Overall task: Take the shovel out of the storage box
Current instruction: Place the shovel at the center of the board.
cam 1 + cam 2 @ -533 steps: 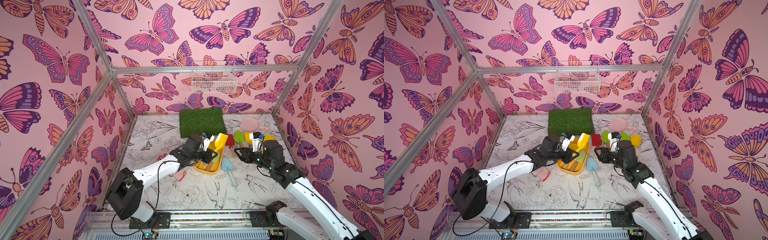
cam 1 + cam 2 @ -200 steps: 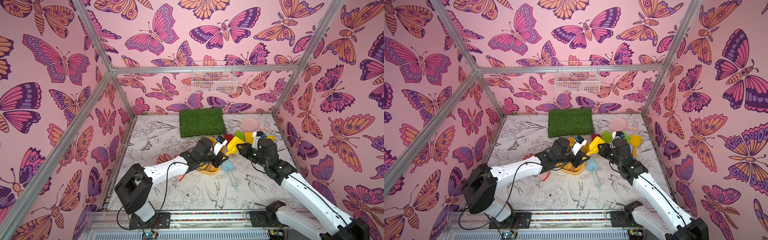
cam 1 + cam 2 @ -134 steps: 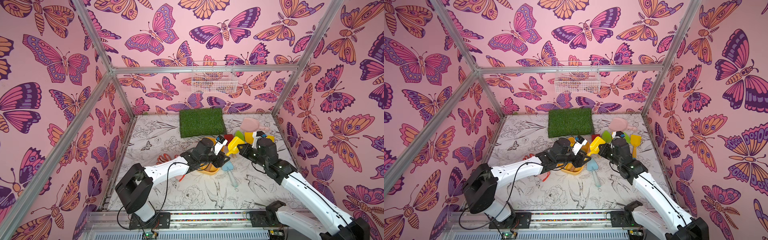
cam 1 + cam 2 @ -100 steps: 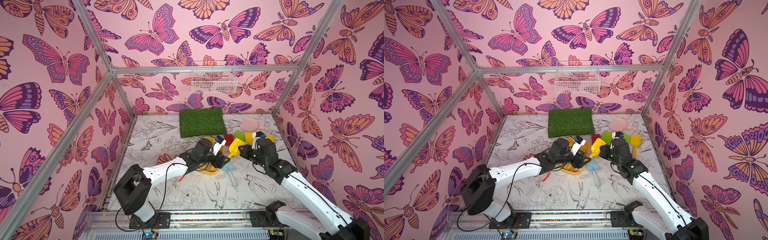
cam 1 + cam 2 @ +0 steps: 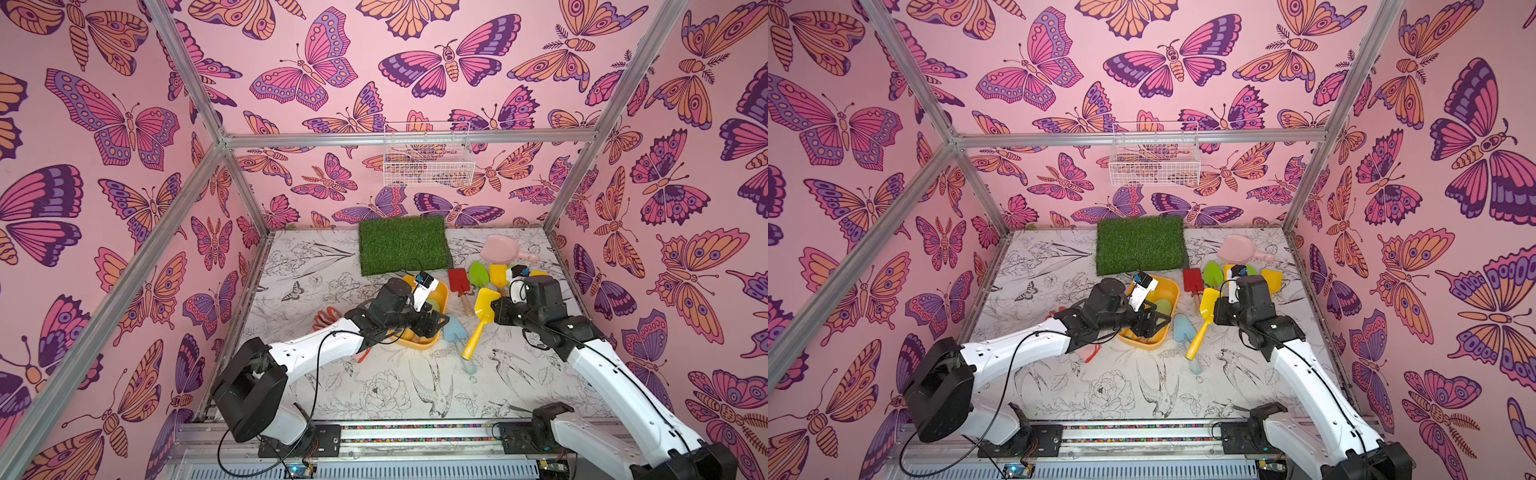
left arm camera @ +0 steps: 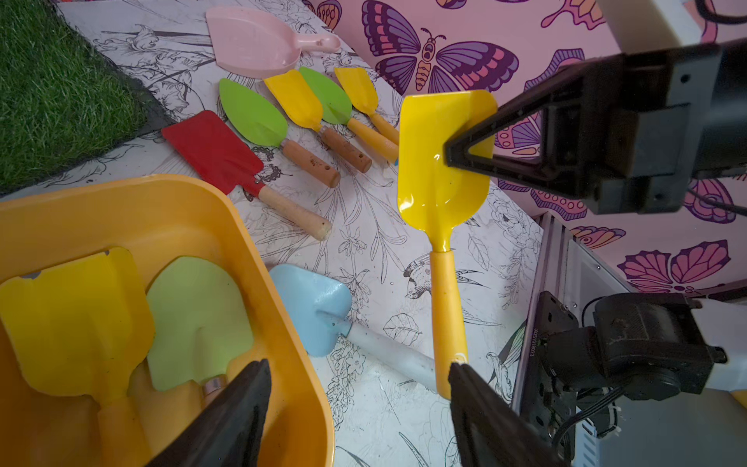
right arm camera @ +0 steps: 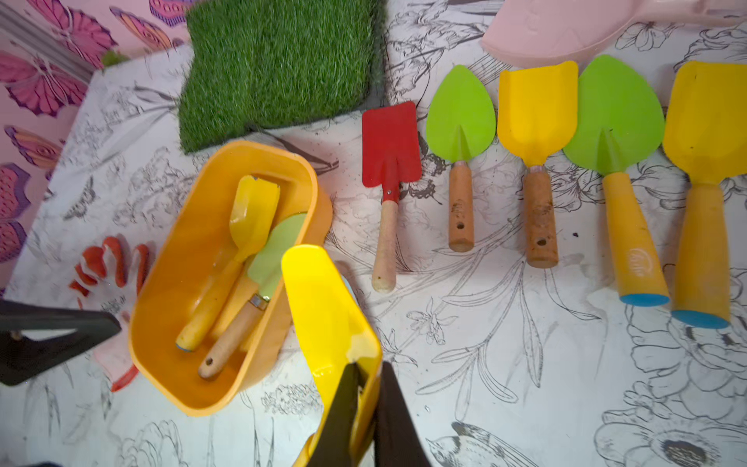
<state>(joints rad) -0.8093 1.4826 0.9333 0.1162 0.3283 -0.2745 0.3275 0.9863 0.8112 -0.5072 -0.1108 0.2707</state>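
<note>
At centre right of a top view, the right gripper (image 5: 493,308) pinches the yellow shovel (image 5: 475,338) by its blade. Its handle slants down-left, already outside the storage box (image 5: 413,342), which sits just left of it. Left gripper (image 5: 438,326) is beside the handle end, jaws apart, empty. Right arm owns it; I'd say set-down lies rightward on the table (image 5: 374,390), away from the box.

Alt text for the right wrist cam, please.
The right gripper is shut on the blade of a yellow shovel, held outside the storage box. A second yellow shovel and a pale green shovel lie inside it. Five more shovels lie in a row on the table.
</note>
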